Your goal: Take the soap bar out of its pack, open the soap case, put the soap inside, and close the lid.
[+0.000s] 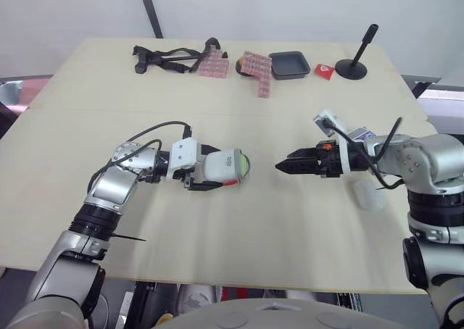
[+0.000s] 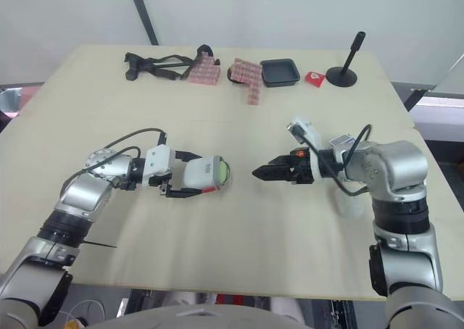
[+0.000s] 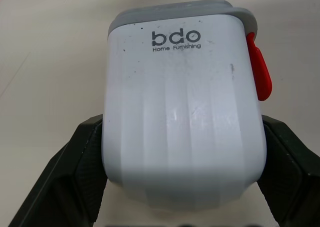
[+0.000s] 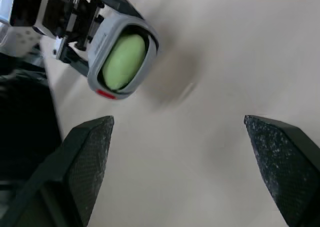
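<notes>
Left arm reaches inward, its left gripper (image 1: 214, 171) clamped on the soap case (image 1: 226, 164); the right gripper (image 1: 283, 167) points toward it, fingers (image 4: 90, 152) seemingly spread wide.

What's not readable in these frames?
1. Left wrist view: the soap case shows only its back. Its own body hides the opening and the soap.
2. Head views: a pale object lies under the right arm, too faint to tell lid from pack.
3. Head views: a red item far back is too small to identify.
</notes>
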